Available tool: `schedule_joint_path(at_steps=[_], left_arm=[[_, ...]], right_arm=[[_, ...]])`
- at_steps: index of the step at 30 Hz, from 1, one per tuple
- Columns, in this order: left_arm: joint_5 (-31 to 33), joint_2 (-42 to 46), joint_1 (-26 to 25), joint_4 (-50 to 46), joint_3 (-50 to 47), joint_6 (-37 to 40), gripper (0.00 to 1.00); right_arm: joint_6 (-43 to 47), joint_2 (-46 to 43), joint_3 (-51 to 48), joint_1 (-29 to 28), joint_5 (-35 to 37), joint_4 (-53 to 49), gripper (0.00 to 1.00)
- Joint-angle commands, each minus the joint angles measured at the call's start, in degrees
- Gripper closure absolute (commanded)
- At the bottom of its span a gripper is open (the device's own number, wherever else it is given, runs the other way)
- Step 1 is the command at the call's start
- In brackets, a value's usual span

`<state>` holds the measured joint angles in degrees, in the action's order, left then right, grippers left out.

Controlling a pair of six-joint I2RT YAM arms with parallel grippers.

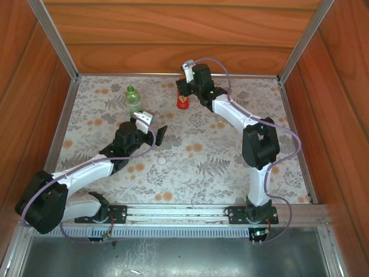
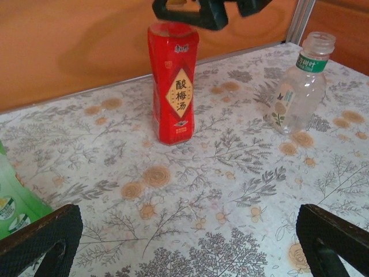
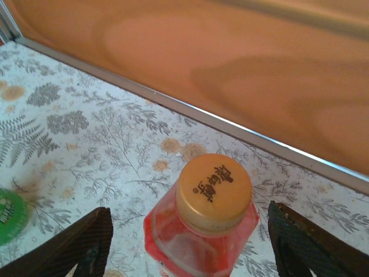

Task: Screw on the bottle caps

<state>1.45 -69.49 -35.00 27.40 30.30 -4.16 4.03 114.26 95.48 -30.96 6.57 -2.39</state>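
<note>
While the orange cap (image 3: pixel 213 190) sits on the red bottle (image 2: pixel 173 86) near the bench's far edge — how tight I cannot tell — the clear bottle (image 2: pixel 300 86) beside it stands open, the white cap (image 1: pixel 162 161) lying mid-bench. The right hand (image 3: pixel 193 236) hangs over the red bottle, fingers wide either side of the cap; the left hand (image 2: pixel 187 239), wide and empty, faces it.
</note>
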Motion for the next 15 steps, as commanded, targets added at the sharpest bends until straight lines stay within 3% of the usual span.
schedule_joint_path(at_steps=[1,8,11,12,15], left_arm=[[-0.60,-1.83,-0.23,0.57,2.33,0.03,0.00],[-8.35,-7.40,-0.31,0.71,7.56,0.40,0.00],[-10.89,-9.75,-0.41,0.72,10.01,0.08,0.00],[-10.82,-10.35,-0.38,0.68,10.66,-0.14,0.00],[-10.83,-11.74,-0.33,0.66,11.85,-0.34,0.00]], right_arm=[[0.45,-6.96,-3.92,0.46,1.75,3.56,0.19],[-0.25,-18.19,-16.63,2.01,8.48,4.07,0.15],[-0.14,-22.68,-19.77,3.76,10.39,-0.64,0.09],[0.39,-23.93,-20.51,4.63,10.35,-3.15,0.00],[-0.34,-26.46,-22.42,8.12,8.75,-8.08,0.00]])
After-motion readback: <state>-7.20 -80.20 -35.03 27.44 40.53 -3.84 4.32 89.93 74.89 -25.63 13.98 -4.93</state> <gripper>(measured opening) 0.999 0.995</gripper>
